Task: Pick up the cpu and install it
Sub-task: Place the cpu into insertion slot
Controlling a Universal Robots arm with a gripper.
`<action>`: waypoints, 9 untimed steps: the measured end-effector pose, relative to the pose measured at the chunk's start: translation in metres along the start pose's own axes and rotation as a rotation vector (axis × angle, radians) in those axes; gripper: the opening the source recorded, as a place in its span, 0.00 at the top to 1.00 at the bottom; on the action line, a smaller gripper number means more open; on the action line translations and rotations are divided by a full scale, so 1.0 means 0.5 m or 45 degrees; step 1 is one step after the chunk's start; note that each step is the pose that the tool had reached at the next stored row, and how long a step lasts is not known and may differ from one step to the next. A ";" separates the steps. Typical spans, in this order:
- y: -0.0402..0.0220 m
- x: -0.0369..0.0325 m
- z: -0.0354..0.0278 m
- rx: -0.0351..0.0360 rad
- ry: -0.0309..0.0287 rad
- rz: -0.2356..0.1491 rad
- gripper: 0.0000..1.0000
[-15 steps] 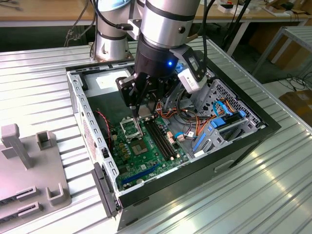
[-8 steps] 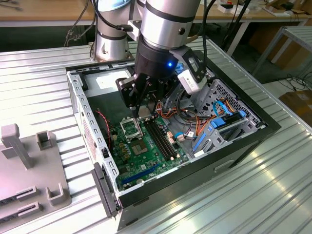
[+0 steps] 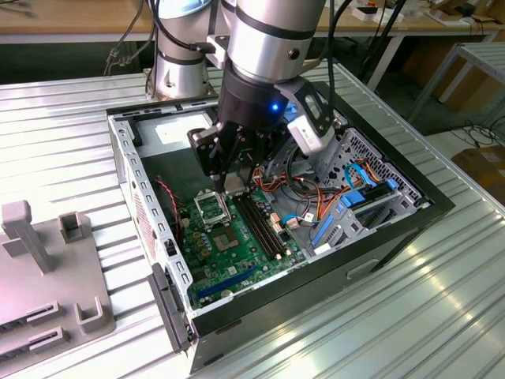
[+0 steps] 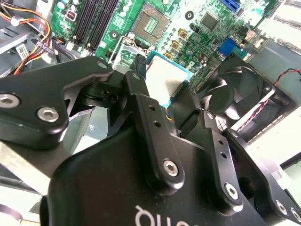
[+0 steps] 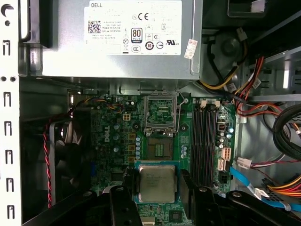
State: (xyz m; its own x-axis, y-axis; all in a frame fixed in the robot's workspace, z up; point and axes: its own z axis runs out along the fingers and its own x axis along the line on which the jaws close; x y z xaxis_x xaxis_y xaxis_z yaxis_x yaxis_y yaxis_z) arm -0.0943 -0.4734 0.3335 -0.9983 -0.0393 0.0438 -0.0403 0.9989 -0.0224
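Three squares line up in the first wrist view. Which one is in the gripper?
The plain silver-grey cpu, held in the gripper; the framed square and the dark square sit on the green motherboard.

- cpu [image 5: 156, 183]: matt silver-grey metal top.
- gripper [image 4: 165, 100]: smooth matt black finish, with shiny metal screw heads [image 4: 170, 167].
- motherboard [image 5: 117, 136]: glossy green board.
- power supply [image 5: 66, 47]: dull grey sheet metal, with a white paper label [image 5: 134, 27].
- table [image 3: 410, 316]: ribbed, brightly reflective metal.

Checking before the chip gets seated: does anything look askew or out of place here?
Nothing stands out. The cpu sits square in the gripper above the green motherboard, and the socket lies open.
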 end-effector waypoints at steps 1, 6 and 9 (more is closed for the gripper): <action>0.000 0.000 0.001 -0.0001 0.0000 0.000 0.53; 0.000 -0.001 0.008 0.0000 0.0000 0.000 0.53; 0.000 -0.002 0.013 -0.0001 0.0001 0.000 0.53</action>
State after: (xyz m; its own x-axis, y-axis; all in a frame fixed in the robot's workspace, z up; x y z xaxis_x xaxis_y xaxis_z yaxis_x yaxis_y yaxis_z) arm -0.0936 -0.4735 0.3271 -0.9983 -0.0395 0.0438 -0.0405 0.9989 -0.0224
